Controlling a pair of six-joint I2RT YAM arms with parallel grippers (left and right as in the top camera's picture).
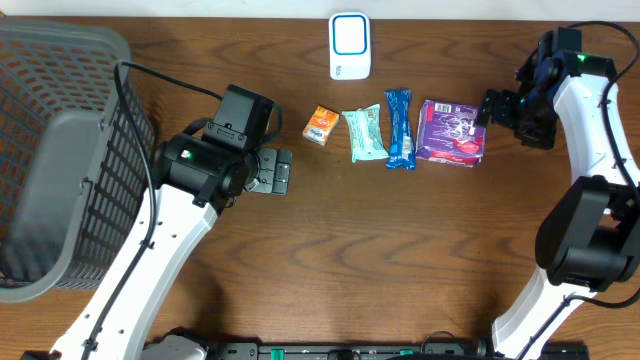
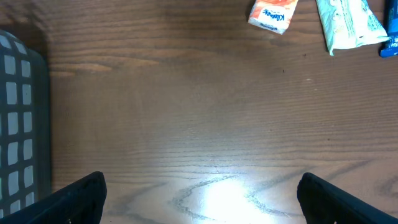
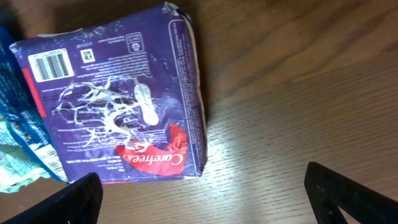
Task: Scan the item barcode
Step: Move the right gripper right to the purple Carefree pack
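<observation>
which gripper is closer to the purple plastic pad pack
Right. The right gripper sits open just off the right edge of the flat purple plastic pad pack; the left gripper is far off, beyond the three smaller packets.

Four items lying in a row mid-frame, L to R: orange packet (image 1: 320, 125), green pack (image 1: 364, 134), blue bar (image 1: 400, 128), purple pack (image 1: 451, 132). White scanner (image 1: 350, 46) sitting top ctr. Gray basket (image 1: 60, 150) filling far left. Left gripper (image 1: 283, 172) hovering left of the row; right gripper (image 1: 488, 106) hanging by the purple pack's right edge.

Bare table (image 1: 400, 260) below packet row (image 1: 365, 135)
</observation>
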